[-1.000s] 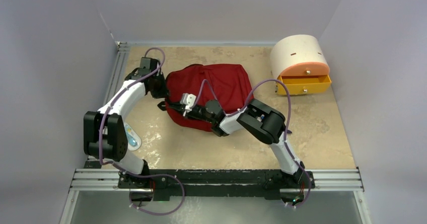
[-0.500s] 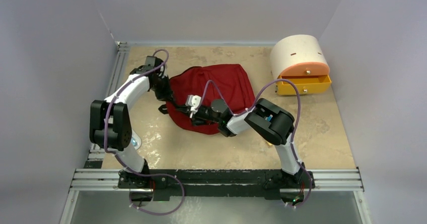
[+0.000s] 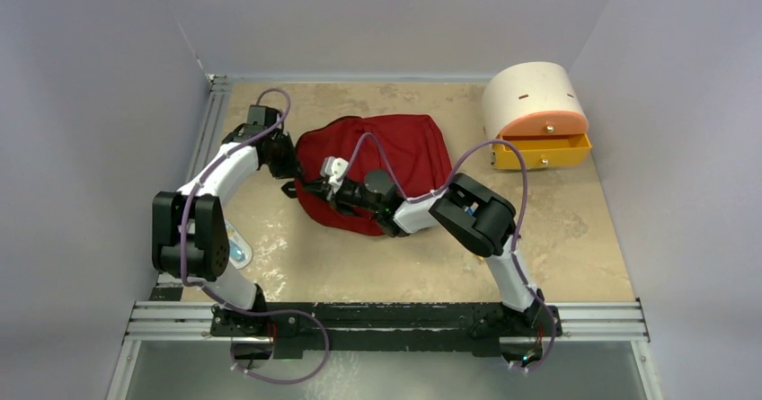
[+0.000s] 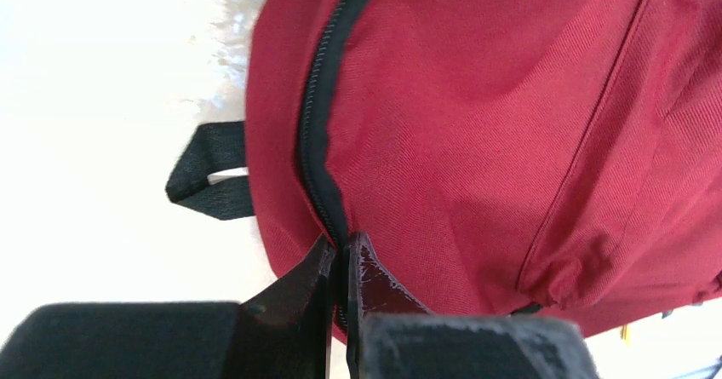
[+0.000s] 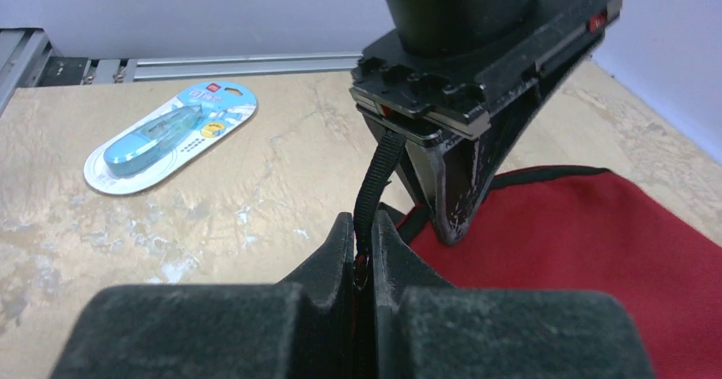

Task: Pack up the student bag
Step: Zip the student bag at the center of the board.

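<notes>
Dark red student bag [image 3: 406,148] (black zipper [image 4: 308,115]); right of it, a cream-and-orange drawer box [image 3: 536,112]; mottled beige table [image 3: 575,238].

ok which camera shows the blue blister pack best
The right wrist view: the blue blister pack lies whole and unobstructed on the table. The top view shows only part of it, the rest hidden by the left arm. The left wrist view does not show it.

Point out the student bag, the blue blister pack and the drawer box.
student bag [image 3: 418,148], top view, bare red fabric.
blue blister pack [image 5: 170,136], right wrist view, middle of the pack.
drawer box [image 3: 530,94], top view, cream rounded top.
</notes>
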Robot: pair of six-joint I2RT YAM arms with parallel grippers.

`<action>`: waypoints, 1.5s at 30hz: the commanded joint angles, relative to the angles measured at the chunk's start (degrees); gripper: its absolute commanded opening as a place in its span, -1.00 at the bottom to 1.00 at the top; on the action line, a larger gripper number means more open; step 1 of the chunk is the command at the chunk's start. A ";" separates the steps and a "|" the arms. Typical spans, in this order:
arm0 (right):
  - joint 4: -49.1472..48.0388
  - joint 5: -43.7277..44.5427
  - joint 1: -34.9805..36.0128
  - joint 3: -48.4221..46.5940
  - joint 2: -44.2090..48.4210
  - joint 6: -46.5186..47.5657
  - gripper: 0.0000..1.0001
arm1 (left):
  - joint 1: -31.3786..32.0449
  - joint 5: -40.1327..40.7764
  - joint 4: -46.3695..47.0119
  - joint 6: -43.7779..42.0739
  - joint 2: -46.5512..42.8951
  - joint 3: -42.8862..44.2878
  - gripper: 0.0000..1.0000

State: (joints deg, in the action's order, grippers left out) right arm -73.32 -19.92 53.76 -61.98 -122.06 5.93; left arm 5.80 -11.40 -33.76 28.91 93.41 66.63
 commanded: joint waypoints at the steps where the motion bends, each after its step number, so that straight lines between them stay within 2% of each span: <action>1: -0.58 2.84 0.99 -5.24 -1.22 -3.93 -0.90 | -1.23 1.31 8.75 2.27 -4.59 -4.46 -1.00; 6: 2.11 3.46 1.00 -7.59 -3.04 -4.56 -0.83 | -1.23 0.27 9.77 3.36 -5.73 -7.48 -1.00; 17: 7.25 8.31 0.95 -15.07 -7.42 -7.38 -0.67 | -0.71 -0.86 10.59 4.73 -5.45 -8.32 -1.00; 22: 6.38 8.57 0.97 -14.78 -7.22 -7.87 -0.68 | -0.71 -0.64 10.52 4.49 -5.73 -8.62 -1.00; 33: 5.40 8.28 0.98 -13.38 -5.01 -7.74 -0.55 | -0.71 -0.82 10.53 4.49 -5.34 -8.19 -1.00; 45: 4.37 8.41 0.98 -12.49 -3.22 -8.13 -0.56 | -0.71 -0.73 10.46 4.38 -5.17 -8.16 -1.00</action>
State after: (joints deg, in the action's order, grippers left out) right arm -65.01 -13.43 55.11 -74.54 -129.67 -1.83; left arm 4.58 -10.33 -22.72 32.45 89.86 58.35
